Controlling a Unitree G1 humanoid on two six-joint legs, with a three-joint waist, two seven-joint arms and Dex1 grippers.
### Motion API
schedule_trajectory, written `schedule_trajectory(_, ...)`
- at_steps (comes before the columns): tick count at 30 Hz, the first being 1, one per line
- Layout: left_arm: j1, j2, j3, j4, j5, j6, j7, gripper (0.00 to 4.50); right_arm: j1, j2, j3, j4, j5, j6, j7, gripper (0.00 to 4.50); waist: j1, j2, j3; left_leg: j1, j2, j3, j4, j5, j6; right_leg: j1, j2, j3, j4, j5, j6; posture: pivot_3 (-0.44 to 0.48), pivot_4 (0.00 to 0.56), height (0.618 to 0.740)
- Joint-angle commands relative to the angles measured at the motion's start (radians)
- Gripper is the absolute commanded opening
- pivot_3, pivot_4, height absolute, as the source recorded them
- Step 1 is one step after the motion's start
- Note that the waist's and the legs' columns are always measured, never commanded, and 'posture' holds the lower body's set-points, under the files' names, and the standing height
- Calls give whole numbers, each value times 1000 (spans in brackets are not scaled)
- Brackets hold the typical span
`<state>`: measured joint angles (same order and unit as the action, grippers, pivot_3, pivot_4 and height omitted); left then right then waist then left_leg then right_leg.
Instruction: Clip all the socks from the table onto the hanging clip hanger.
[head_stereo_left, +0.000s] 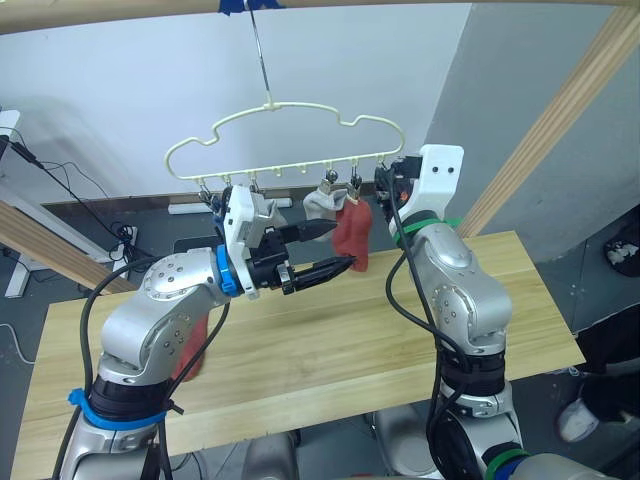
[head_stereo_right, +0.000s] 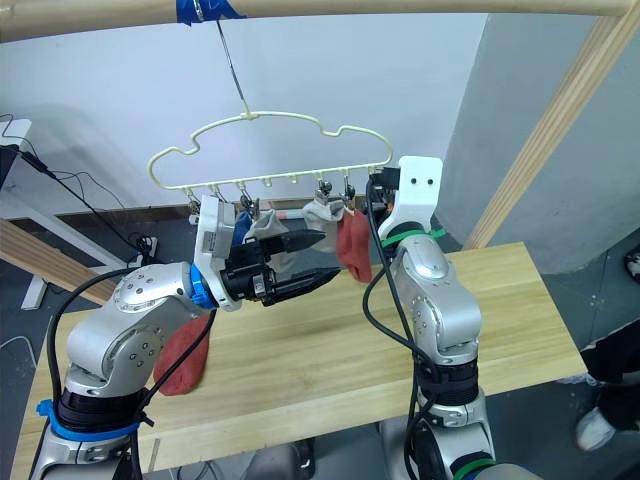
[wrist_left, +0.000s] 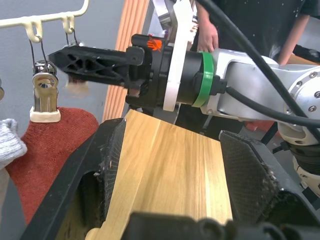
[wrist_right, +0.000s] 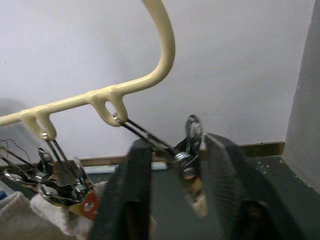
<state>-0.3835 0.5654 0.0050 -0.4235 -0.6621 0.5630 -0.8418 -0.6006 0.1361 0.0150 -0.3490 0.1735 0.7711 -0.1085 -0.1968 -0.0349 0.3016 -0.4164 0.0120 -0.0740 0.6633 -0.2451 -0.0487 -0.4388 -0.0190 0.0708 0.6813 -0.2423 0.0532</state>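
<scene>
Cream wire clip hanger (head_stereo_left: 300, 140) hangs by its long hook from a wooden pole (head_stereo_left: 120, 12) across the top, blue tape at the hook. Row of small metal clips along its lower bar. A grey sock (head_stereo_left: 322, 205) and a rust-red sock (head_stereo_left: 352, 236) hang clipped side by side toward the right end of the row; a bit of blue sock (head_stereo_right: 238, 228) shows at the clips behind the left arm's white wrist plate. Another rust-red sock (head_stereo_right: 185, 355) lies on the table (head_stereo_left: 330, 350) at the left, partly hidden under the left arm. Left pincer (head_stereo_left: 328, 252) is raised over the table, pointing right at the hanging red sock, fingers spread apart and empty; tips just beside the sock, contact unclear. Right pincer (wrist_right: 175, 165) is lifted up to the right end of the hanger, its two black fingers closing around the end clip (wrist_right: 192, 135), which is pulled out slanted from its loop on the bar. In the left wrist view the right pincer's black fingers reach in next to a clip pinching the red sock's top edge. Angled wooden frame posts (head_stereo_left: 560, 120) stand to the right behind the table. A person (wrist_left: 240, 25) in dark clothes stands behind the right arm in the left wrist view.
</scene>
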Motion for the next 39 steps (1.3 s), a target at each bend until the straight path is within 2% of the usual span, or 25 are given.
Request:
schedule_trajectory(1, 3, -1, -4, -26, 2, -20, -8, 3322, 2, 57, 14, -57, 28, -19, -8, 268, 0, 0, 0, 0, 0, 0, 0, 0, 0, 0, 0, 0, 0, 0, 0, -265, 240, 735)
schedule_trajectory(2, 6, -1, -4, -26, 4, -22, -9, 3322, 2, 53, 18, -58, 30, -21, -7, 144, 0, 0, 0, 0, 0, 0, 0, 0, 0, 0, 0, 0, 0, 0, 0, -265, 240, 735)
schedule_trajectory(15, 24, -1, -2, -21, 24, -38, -12, 3322, 10, 25, 44, -56, 10, -25, -4, 148, 0, 0, 0, 0, 0, 0, 0, 0, 0, 0, 0, 0, 0, 0, 0, -263, 239, 735)
schedule_trajectory(16, 25, 0, -2, -20, 25, -40, -12, 3322, 10, 21, 44, -54, 7, -22, -5, 886, 0, 0, 0, 0, 0, 0, 0, 0, 0, 0, 0, 0, 0, 0, 0, -260, 237, 735)
schedule_trajectory(17, 25, 0, -3, -19, 26, -41, -13, 3322, 10, 18, 45, -53, 6, -20, -5, 1112, 0, 0, 0, 0, 0, 0, 0, 0, 0, 0, 0, 0, 0, 0, 0, -260, 237, 735)
schedule_trajectory(20, 26, 1, -3, -19, 28, -43, -12, 3322, 5, 10, 48, -50, -3, -18, -7, 2173, 0, 0, 0, 0, 0, 0, 0, 0, 0, 0, 0, 0, 0, 0, 0, -260, 237, 735)
schedule_trajectory(39, 23, -3, -5, -10, 40, -46, -19, 3322, 6, 25, 42, -33, 5, -23, -15, 2173, 0, 0, 0, 0, 0, 0, 0, 0, 0, 0, 0, 0, 0, 0, 0, -261, 229, 735)
